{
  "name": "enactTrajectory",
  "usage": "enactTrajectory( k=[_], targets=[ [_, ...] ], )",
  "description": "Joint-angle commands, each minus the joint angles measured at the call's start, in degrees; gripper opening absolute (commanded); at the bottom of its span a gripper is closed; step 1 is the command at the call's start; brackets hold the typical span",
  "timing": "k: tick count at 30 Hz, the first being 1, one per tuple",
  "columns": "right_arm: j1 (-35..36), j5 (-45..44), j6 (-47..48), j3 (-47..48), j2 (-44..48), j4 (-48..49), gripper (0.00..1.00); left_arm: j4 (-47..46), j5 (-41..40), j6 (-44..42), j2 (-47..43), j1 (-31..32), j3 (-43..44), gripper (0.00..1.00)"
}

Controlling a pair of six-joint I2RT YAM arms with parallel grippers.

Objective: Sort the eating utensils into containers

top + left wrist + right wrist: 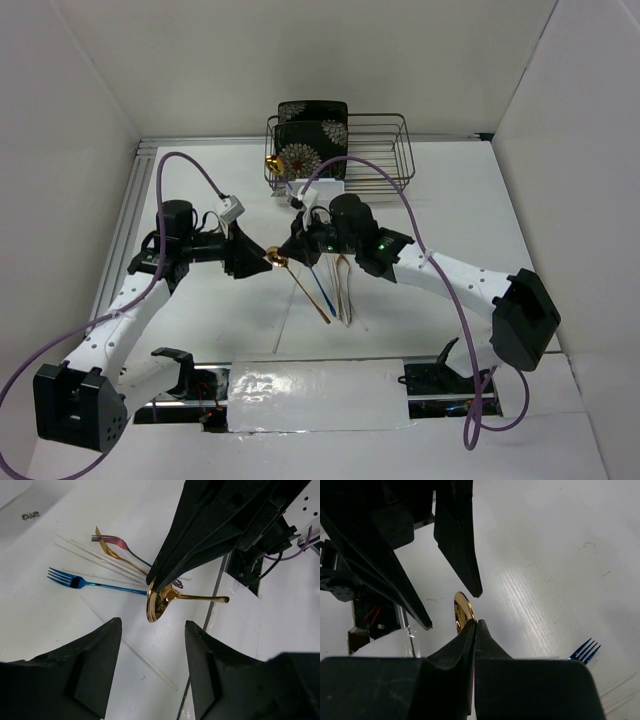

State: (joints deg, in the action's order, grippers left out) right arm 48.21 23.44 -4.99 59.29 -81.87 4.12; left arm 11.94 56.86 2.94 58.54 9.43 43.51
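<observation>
Right hand (474,624), fingers clamped together, is gripping the gold spoon (159,600) above the worktop (40,620); left hand (152,630) is facing it, spread wide and empty.

Gold spoon (161,601): pinched by the bowl's rim in right claw (156,582), bowl on edge past the tips, just ahead of left claw's (152,627) spread fingers. Beyond both claws, lying flat: blue fork (75,581), pink fork (116,541), gold fork (111,553), both crossing pale chopsticks (95,562).
</observation>
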Motion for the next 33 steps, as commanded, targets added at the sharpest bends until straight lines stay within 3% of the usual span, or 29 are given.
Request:
enactTrajectory(
  k=[1,7,11,16,17,18,23,25,26,27,28,29,30,33],
  targets=[
    [1.27,1.17,0.34,3.2,2.76,0.27,0.0,-1.57,1.94,-2.15,-0.45,0.33,2.11,0.63],
    [2.86,1.7,0.78,4.35,2.24,-0.25,0.0,-2.01,2.11,-2.32,1.13,0.41,2.99,0.56],
    [3.3,1.7,0.51,4.35,2.94,-0.25,0.0,-1.31,3.43,-4.52,2.89,0.41,4.3,0.42],
    [3.74,1.17,0.51,4.35,2.68,-0.25,0.0,-1.22,4.84,-5.05,3.59,0.59,4.92,0.32],
    [3.74,1.17,0.51,3.82,2.68,-0.25,0.0,-1.4,5.19,-5.05,3.59,0.68,5.18,0.09],
    [3.74,1.17,0.34,3.82,2.68,-0.25,0.0,-1.4,5.36,-4.88,3.86,0.68,5.19,0.04],
    [3.91,-1.99,0.34,5.3,2.15,-3.14,0.0,-1.57,5.46,-4.87,4.38,1.12,5.19,0.0],
    [2.86,-4.54,-1.76,6.01,2.33,-5.52,0.01,-2.71,1.45,-3.3,4.04,1.2,5.1,0.0],
    [1.29,-6.81,-3.34,7.49,3.19,-8.14,0.05,-4.2,-2.77,0.19,3.77,1.12,5.01,0.0],
    [0.15,-8.31,-4.23,8.38,3.9,-9.9,0.21,-5.34,-2.81,1.27,3.25,1.12,5.27,0.0],
    [-1.0,-9.19,-6.15,9.26,4.52,-11.66,0.44,-6.22,-7.77,2.5,2.9,1.12,5.45,0.0],
    [-3.97,-11.2,-6.6,9.88,6.7,-14.55,0.56,-7.8,-9.73,3.21,2.37,1.03,7.02,0.0],
    [-5.3,-13.05,-7.39,10.4,8.2,-15.71,0.79,-8.34,-10.45,4.0,2.36,0.59,8.51,0.0],
    [-11.61,-19.2,-10.73,9.02,15.47,-18.43,1.0,-8.43,-11.6,4.27,4.46,-1.33,17.64,0.0]
  ],
)
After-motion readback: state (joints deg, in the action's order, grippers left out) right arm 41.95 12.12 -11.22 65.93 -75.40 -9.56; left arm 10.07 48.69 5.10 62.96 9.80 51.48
